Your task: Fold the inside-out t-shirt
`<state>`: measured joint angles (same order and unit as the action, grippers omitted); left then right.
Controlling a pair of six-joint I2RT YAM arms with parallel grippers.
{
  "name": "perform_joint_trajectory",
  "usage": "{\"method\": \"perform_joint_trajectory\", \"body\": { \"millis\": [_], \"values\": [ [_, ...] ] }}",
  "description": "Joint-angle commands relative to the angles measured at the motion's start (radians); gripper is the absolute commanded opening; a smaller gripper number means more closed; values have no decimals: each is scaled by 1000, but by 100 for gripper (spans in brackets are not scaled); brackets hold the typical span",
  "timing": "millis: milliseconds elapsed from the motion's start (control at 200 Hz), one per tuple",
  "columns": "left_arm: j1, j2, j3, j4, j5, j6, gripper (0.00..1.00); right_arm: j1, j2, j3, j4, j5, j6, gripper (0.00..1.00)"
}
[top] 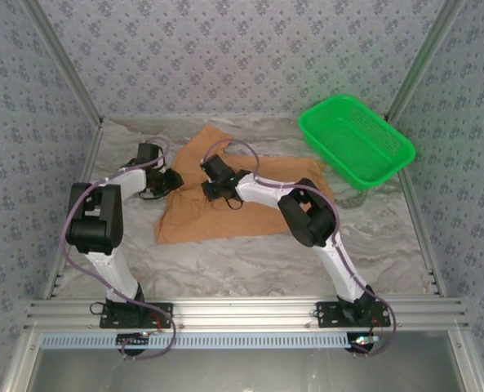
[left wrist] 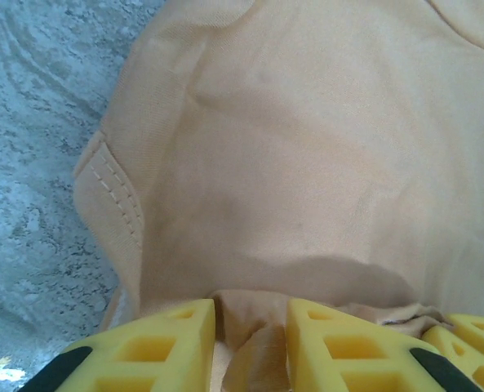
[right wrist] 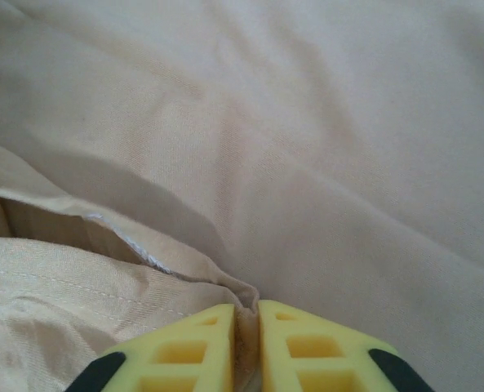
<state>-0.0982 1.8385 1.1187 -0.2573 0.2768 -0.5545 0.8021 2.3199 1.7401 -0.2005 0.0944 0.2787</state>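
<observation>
The inside-out t-shirt [top: 199, 222] is spread rumpled mid-surface [top: 250, 265], and the grasping step is judged in hand: a cloth fold is pinched in the left end effector [left wrist: 250, 317], a seam edge in the almost closed right end effector [right wrist: 246, 314]. Next, both holds should be lifted and carried over together.

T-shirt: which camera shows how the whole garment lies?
Top external: the t-shirt lies spread on the table, outline mostly visible. Left wrist shows a stitched hem, cloth bunched in the left gripper; right wrist shows a fold pinched by the right gripper.
</observation>
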Motion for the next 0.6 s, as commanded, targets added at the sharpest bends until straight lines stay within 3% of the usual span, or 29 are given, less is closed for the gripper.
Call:
{"method": "perform_joint_trajectory", "body": {
  "millis": [0,275,595],
  "values": [
    [0,12,35,23,32,-20,29,-20,-32,12,-25,28,-3,14],
    [0,7,45,46,32,-37,39,-56,-78,-31,-12,-45,26,23],
    [-1,-115,-91,108,71,-91,46,-84,-159,-129,111,-225,51,38]
  ]
}}
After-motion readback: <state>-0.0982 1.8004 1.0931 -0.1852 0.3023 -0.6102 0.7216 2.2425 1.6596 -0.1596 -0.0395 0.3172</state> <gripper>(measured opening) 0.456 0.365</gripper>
